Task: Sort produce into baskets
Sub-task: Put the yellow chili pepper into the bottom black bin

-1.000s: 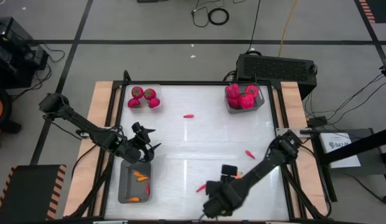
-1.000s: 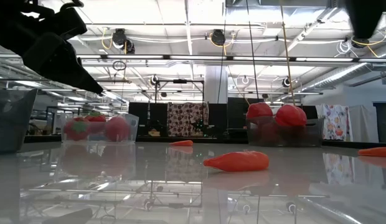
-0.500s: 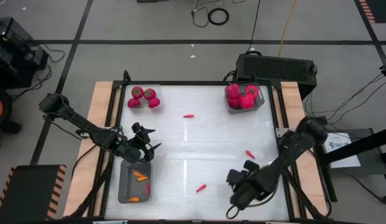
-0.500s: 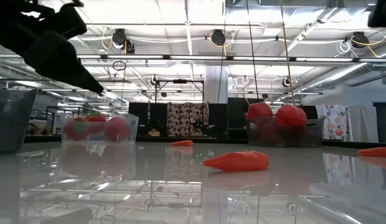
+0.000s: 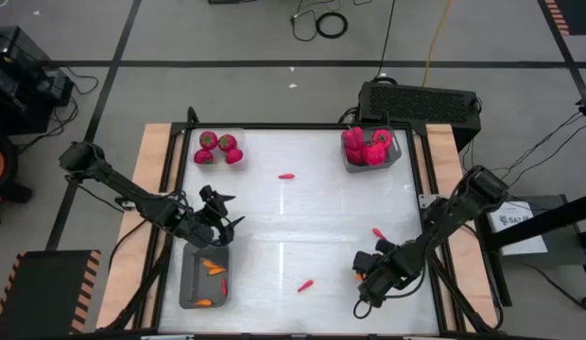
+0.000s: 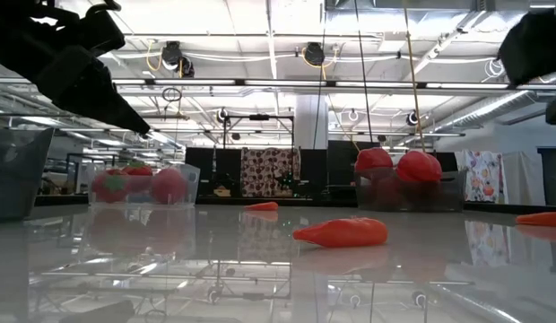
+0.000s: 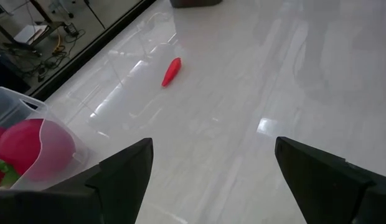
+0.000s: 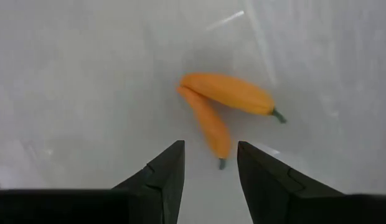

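My left gripper [image 5: 220,213] hangs open just behind the front-left grey basket [image 5: 188,280], which holds orange chillies [image 5: 214,267]. In its wrist view the fingers [image 7: 124,171] stand wide apart over bare table, with a red chilli [image 7: 171,71] ahead. My right gripper [image 5: 367,279] hovers at the front right, open, nothing between its fingers [image 8: 162,177]. Two orange chillies [image 8: 227,93] lie touching on the table just beyond its tips. Red chillies lie loose at the back centre [image 5: 286,176], the right [image 5: 379,233] and the front centre [image 5: 304,284].
A clear basket [image 5: 238,135] of round red fruits stands at the back left. A grey basket [image 5: 348,162] of red peppers stands at the back right. A black box [image 5: 421,102] sits behind the table. The low view has a chilli [image 6: 341,232] close by.
My right arm has swung from the front centre over to the front right, and its gripper now sits above the two orange chillies. The left arm has not moved.
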You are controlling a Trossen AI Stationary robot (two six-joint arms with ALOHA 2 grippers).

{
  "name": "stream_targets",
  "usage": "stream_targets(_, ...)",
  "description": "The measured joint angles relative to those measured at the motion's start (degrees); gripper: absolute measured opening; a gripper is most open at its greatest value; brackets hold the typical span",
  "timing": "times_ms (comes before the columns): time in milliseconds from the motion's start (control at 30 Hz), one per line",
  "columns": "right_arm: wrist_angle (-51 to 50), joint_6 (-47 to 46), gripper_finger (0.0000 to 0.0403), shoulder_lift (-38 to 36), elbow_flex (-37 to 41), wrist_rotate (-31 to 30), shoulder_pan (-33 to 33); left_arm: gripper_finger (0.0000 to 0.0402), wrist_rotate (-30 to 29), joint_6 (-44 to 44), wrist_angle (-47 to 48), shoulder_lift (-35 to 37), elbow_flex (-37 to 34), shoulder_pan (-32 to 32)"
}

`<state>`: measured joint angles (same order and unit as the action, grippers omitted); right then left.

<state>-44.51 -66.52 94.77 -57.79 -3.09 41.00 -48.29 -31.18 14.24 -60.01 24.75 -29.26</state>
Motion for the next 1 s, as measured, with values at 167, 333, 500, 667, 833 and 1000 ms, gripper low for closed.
stream_targets(167, 3.6, -0.3, 0.0139, 0.2, 2.4, 0.0, -0.6, 0.0343, -0.1, 0.0, 0.0, 0.0, 0.0, 0.0)
stream_targets(333, 10.1, 0.1, 0.0139, 1.8, 5.5, 0.1, -0.5, 0.0343, -0.3, 0.0, 0.1, 0.0, 0.0, 0.0)
stream_targets(500, 10.0, 0.4, 0.0117, 2.7, 5.9, 0.9, -0.6, 0.0343, -0.3, 0.0, 0.1, 0.0, 0.0, 0.0)
stream_targets(667, 6.1, 1.0, 0.0050, 2.6, 3.6, 1.7, -1.1, 0.0343, -0.4, 0.0, 0.3, 0.0, 0.0, 0.0)
stream_targets(833, 6.2, -0.2, 0.0008, 1.7, -1.2, 2.1, -2.2, 0.0343, -0.6, 0.0, 0.3, 0.0, 0.0, 0.0)
stream_targets(1000, 17.4, 2.9, 0.0022, 1.8, -5.9, -6.3, -4.0, 0.0343, -1.0, 0.0, 0.2, 0.0, 0.0, 0.0)
